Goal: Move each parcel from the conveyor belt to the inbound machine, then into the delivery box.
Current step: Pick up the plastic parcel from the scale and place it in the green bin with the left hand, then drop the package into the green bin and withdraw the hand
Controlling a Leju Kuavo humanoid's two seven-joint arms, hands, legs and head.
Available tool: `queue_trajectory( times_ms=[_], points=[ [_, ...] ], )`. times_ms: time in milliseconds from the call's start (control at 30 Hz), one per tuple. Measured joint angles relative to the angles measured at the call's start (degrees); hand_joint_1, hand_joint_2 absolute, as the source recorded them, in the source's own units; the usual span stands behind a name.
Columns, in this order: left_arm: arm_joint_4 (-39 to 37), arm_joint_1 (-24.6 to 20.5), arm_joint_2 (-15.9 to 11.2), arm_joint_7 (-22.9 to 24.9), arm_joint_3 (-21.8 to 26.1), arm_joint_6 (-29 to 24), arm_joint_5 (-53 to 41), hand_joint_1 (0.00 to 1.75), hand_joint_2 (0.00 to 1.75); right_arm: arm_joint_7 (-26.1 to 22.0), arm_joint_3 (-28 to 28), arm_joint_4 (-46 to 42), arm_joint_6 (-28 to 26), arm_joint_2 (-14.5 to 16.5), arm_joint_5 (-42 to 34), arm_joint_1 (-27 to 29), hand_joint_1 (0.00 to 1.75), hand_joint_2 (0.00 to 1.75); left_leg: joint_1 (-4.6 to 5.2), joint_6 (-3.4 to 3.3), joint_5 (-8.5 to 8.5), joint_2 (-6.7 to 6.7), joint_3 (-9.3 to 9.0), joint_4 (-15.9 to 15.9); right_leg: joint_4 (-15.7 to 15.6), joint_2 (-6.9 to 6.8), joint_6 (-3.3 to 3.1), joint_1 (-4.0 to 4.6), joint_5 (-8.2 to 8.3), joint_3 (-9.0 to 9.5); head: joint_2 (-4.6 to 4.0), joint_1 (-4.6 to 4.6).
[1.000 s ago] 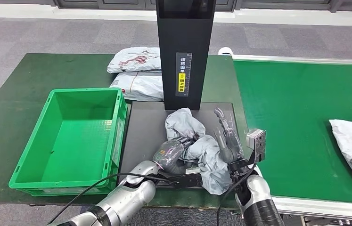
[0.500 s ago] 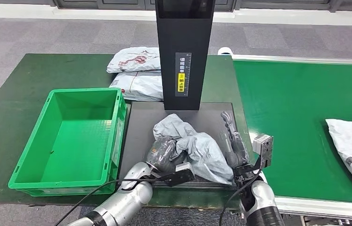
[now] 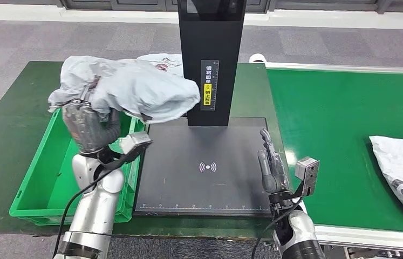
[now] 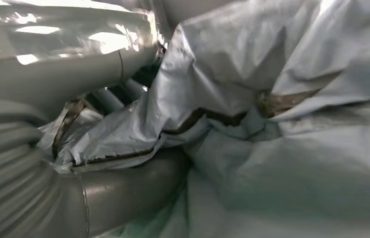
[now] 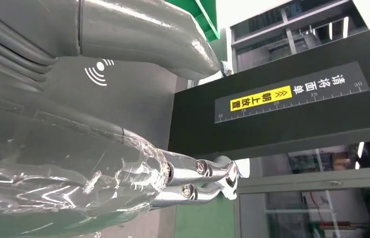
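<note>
Left hand [image 3: 88,127] grips grey parcel [image 3: 134,91] raised above green box [image 3: 42,194]. Right hand [image 3: 270,164] empty, fingers straight. Parcel soft, light, crumpling, slippery film; bunched grip mid-bag looks best.

Light: I'm getting even, bright overhead light in the head view, soft shadows only.
Shadow: faint one under the crumpled grey plastic parcel [image 3: 129,89] onto the green plastic crate [image 3: 42,183].
Glare: I see white hot spots on the clear film over the right hand [image 5: 74,183], and a blown-out sky-bright patch in that wrist view.
Blur: my left wrist view is soft, the parcel folds [image 4: 272,124] too close to focus.
Sharpness: yellow-and-white label on the black scanner column [image 5: 291,96] reads crisp.
</note>
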State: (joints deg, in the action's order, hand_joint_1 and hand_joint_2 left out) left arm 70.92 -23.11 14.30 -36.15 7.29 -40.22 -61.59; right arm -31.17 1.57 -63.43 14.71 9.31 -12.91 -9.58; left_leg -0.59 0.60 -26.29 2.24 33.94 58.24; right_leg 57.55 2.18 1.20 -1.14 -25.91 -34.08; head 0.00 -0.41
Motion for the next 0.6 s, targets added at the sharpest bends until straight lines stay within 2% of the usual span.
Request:
queue_trajectory(
  times_ms=[100, 167, 267, 333, 367, 400, 433, 467, 533, 567, 600],
  points=[
    [7.32, 0.74, 1.79, -3.06, 6.97, 0.0, -4.45, 1.75, 1.75, -0.27, 0.0, 0.0, -0.71, -0.02, -0.86, -0.09, 0.0, 0.0, -0.02, 0.0, 0.0, -0.02, 0.03, 0.0, 0.01, 0.0, 0.0, 0.02, 0.0, -0.03, 0.0, 0.01],
    [13.12, 1.1, 2.69, -3.3, 11.97, 0.0, -9.16, 1.75, 1.75, -0.43, 0.0, 0.0, -1.2, -0.09, -1.36, -0.01, 0.0, 0.0, -0.02, 0.02, -0.01, -0.08, 0.01, -0.01, 0.01, 0.04, -0.01, 0.02, 0.0, -0.05, 0.0, -0.01],
    [19.19, 2.42, 2.99, 3.03, 18.02, 0.0, -20.43, 1.75, 1.75, -0.55, 0.0, -0.35, -1.81, -0.34, -1.66, 0.73, 0.0, 0.0, -0.02, 0.04, -0.03, -0.04, 0.0, -0.01, 0.0, 0.03, -0.05, 0.02, -0.05, -0.07, 0.0, -0.01],
    [20.96, 3.79, 2.68, 8.13, 20.05, 0.03, -26.03, 1.75, 1.75, -0.56, 0.0, -0.9, -1.94, -0.48, -1.76, 1.29, 0.0, 0.0, -0.04, 0.04, -0.03, 0.02, 0.04, -0.02, 0.0, -0.02, -0.09, 0.05, -0.07, -0.08, 0.0, -0.01],
    [21.42, 4.37, 1.96, 10.2, 20.52, 0.27, -27.19, 1.75, 1.75, -0.5, 0.0, -1.14, -1.94, -0.52, -1.8, 1.44, 0.0, 0.0, -0.05, 0.04, -0.03, 0.03, 0.04, -0.02, 0.0, -0.03, -0.09, 0.06, -0.07, -0.08, 0.0, 0.02],
    [20.99, 4.84, -0.1, 13.21, 20.28, 0.87, -27.68, 1.75, 1.75, -0.34, -0.03, -1.34, -1.89, -0.58, -1.81, 1.52, 0.0, 0.0, -0.07, 0.05, -0.03, -0.01, 0.0, -0.03, 0.0, -0.01, -0.11, 0.07, -0.08, -0.13, 0.0, 0.06],
    [19.65, 5.15, -3.19, 17.93, 19.18, 2.05, -27.89, 1.75, 1.75, -0.12, -0.08, -1.54, -1.75, -0.63, -1.76, 1.59, 0.0, 0.0, -0.06, 0.11, -0.04, -0.08, -0.06, -0.04, 0.0, 0.05, -0.18, 0.07, -0.07, -0.21, 0.0, 0.1],
    [17.23, 5.3, -7.21, 24.97, 17.03, 4.12, -28.05, 1.75, 1.75, 0.14, -0.13, -1.73, -1.52, -0.68, -1.62, 1.66, 0.0, 0.0, -0.03, 0.17, -0.05, -0.19, -0.11, -0.04, 0.0, 0.15, -0.25, 0.08, -0.04, -0.3, 0.0, 0.06],
    [10.65, 5.15, -14.25, 46.24, 9.52, 9.96, -28.31, 1.75, 1.75, 0.5, -0.56, -1.91, -0.82, -0.83, -1.08, 1.72, 0.0, 0.0, 0.01, 0.27, -0.02, -0.32, -0.1, -0.06, 0.01, 0.28, -0.38, 0.12, 0.0, -0.36, 0.0, -0.01],
    [7.48, 5.24, -16.75, 57.8, 4.92, 12.38, -28.37, 1.75, 1.75, 0.56, -0.83, -1.91, -0.51, -0.9, -0.76, 1.69, 0.0, 0.0, 0.0, 0.27, 0.01, -0.3, -0.06, -0.08, 0.02, 0.26, -0.38, 0.15, 0.02, -0.32, 0.0, -0.05],
    [4.61, 5.55, -18.49, 66.73, 0.3, 13.91, -28.36, 1.75, 1.75, 0.57, -1.12, -1.9, -0.24, -0.97, -0.48, 1.63, 0.0, 0.0, -0.07, 0.28, 0.05, -0.24, -0.02, -0.09, 0.04, 0.21, -0.38, 0.16, 0.02, -0.27, 0.0, 0.01]
  ],
)
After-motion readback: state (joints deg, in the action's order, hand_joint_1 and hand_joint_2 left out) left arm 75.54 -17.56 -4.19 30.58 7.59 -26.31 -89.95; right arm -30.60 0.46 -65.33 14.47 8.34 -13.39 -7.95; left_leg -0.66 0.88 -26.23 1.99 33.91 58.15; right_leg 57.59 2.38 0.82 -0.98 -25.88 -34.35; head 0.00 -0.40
